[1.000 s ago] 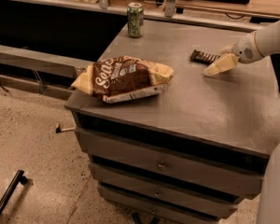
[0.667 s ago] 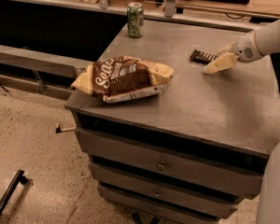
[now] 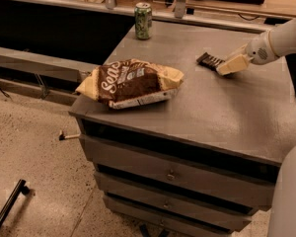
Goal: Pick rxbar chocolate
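In the camera view the pincer [image 3: 231,64] sits low over the far right of the grey worktop [image 3: 227,112]. Its pale tip meets the right end of the rxbar chocolate [image 3: 207,59], which lies flat there. The pincer is closed; whether it is gripping cannot be told. A brown chip bag [image 3: 130,82] and a green can [image 3: 143,20] sit well apart, further left.

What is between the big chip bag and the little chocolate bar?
Nothing: in the camera view only bare grey tabletop lies between the chip bag and the rxbar chocolate. The gripper sits at the bar's right end.
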### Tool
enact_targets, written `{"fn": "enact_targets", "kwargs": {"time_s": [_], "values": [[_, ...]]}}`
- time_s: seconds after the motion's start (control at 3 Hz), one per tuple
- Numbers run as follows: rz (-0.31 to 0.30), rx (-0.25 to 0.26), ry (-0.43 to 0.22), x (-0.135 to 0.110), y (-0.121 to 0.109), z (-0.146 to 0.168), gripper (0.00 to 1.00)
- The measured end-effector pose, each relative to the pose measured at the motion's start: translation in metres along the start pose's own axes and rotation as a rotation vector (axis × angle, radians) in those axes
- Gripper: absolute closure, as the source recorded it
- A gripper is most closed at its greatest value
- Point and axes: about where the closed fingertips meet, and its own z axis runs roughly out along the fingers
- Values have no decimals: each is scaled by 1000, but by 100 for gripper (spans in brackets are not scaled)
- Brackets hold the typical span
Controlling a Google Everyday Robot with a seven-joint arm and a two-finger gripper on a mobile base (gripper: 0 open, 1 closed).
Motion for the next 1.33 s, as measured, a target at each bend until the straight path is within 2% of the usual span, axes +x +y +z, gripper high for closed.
{"fn": "enact_targets", "kwargs": {"time_s": [0.33, 0.67, 1.0, 1.33], "values": [[-5, -15, -42, -11, 4, -4, 100], [-53, -7, -88, -37, 13, -23, 100], [-103, 17, -105, -57, 21, -40, 100], [-107, 19, -106, -59, 22, -42, 100]]}}
